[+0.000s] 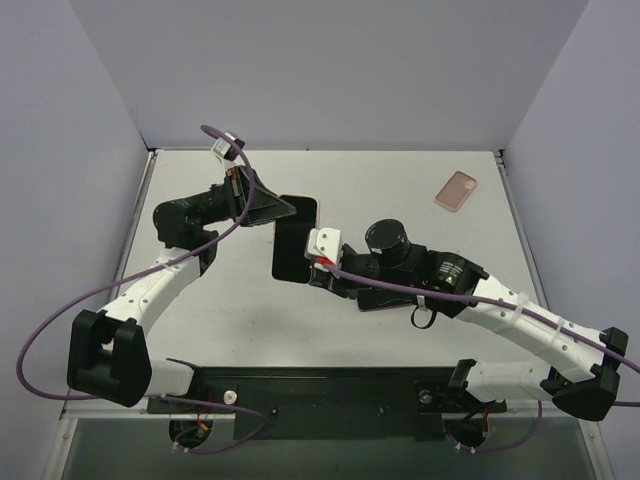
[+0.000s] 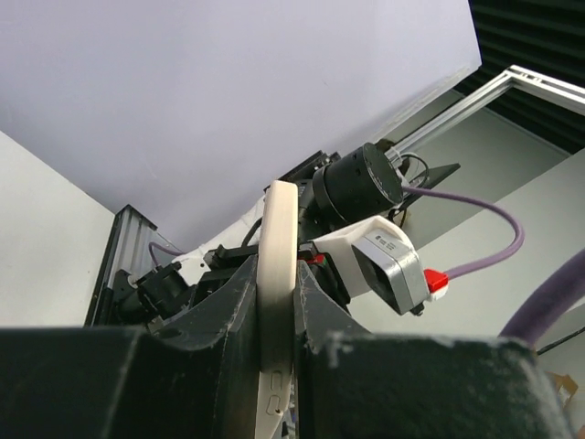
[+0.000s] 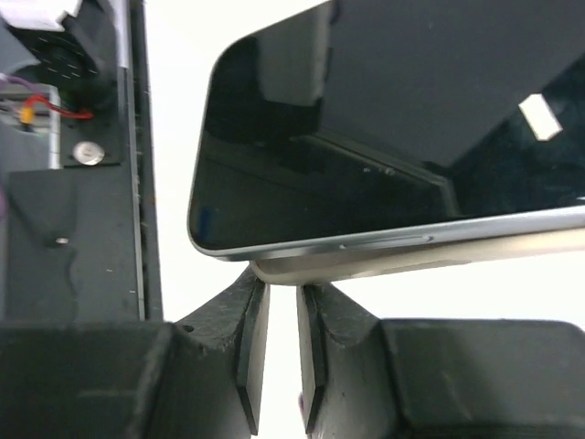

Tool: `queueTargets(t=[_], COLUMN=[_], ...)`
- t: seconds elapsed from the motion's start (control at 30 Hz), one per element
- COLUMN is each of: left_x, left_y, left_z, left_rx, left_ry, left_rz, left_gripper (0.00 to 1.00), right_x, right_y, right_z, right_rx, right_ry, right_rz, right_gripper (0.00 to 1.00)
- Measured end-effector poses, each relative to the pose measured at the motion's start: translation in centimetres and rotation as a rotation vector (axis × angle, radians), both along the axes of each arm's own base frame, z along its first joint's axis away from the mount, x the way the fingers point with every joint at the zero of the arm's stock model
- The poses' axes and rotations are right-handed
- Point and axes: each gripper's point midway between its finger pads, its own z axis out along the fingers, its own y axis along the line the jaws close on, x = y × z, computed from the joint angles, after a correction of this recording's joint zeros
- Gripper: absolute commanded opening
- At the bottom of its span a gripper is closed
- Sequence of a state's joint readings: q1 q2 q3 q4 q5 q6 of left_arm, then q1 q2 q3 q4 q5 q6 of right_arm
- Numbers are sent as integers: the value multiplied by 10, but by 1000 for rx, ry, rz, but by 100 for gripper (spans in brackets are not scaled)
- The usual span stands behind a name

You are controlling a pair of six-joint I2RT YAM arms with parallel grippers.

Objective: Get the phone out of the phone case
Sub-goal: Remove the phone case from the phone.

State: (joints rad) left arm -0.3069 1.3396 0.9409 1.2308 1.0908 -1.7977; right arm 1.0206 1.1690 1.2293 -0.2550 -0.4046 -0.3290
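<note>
A phone with a dark screen [image 1: 295,235] sits in a cream case and is held above the table's middle. My left gripper [image 1: 285,210] is shut on its far end; in the left wrist view the case's cream edge [image 2: 279,219] is clamped between my jaws [image 2: 277,267]. My right gripper [image 1: 318,272] is at the phone's near right side. In the right wrist view the phone's grey rim and screen [image 3: 384,137] stand slightly proud of the case [image 3: 411,263] at one corner. My right gripper [image 3: 281,291] has a narrow gap with nothing in it, tips right under the case edge.
A pink phone case [image 1: 456,190] lies flat at the table's far right. Purple cables loop from both arms. The right wrist and its camera [image 2: 393,265] fill the space just right of the phone. Grey walls enclose the table on three sides.
</note>
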Motion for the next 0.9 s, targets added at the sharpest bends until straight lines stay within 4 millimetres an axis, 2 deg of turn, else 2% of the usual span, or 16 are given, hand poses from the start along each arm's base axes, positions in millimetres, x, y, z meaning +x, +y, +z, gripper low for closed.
queueTargets(t=[0.13,0.2,0.23,0.27,0.3,0.37,0.47,0.57,0.67,0.7,0.8,0.9], left_x=[7,5,3,1,1,6,28,54,75,81,95,99], left_y=[-1,-5,-7,-9,-10,-10,-8,0,11,14,21,23], left_z=[-3,-6,-7,-9,-11,-17,-30,-41,-50,-53,-62,-69], left_rx=[-14,-12,-11,-11,-14,-22,-13,11,35,43,58,66], left_ry=[39,79,89,105,114,147,204,227,231,235,252,271], left_rz=[18,-8,-19,-28,-27,2,105,252,376,409,477,500], left_gripper=[0,0,0,0,0,0,0,0,0,0,0,0], right_x=[22,48,58,68,75,83,89,96,96,94,72,54], right_y=[-10,-17,-21,-27,-35,-49,-71,-101,-114,-111,-84,-62], right_z=[-6,2,4,5,4,3,0,-10,-17,-18,-15,-7], right_rx=[-33,-6,5,12,18,40,103,172,250,293,428,521], right_ry=[-97,-158,-167,-175,-163,-111,16,203,412,489,739,930], right_rz=[-116,-256,-317,-384,-448,-565,-701,-860,-939,-937,-837,-733], right_gripper=[0,9,23,32,51,60,61,55,51,51,45,40])
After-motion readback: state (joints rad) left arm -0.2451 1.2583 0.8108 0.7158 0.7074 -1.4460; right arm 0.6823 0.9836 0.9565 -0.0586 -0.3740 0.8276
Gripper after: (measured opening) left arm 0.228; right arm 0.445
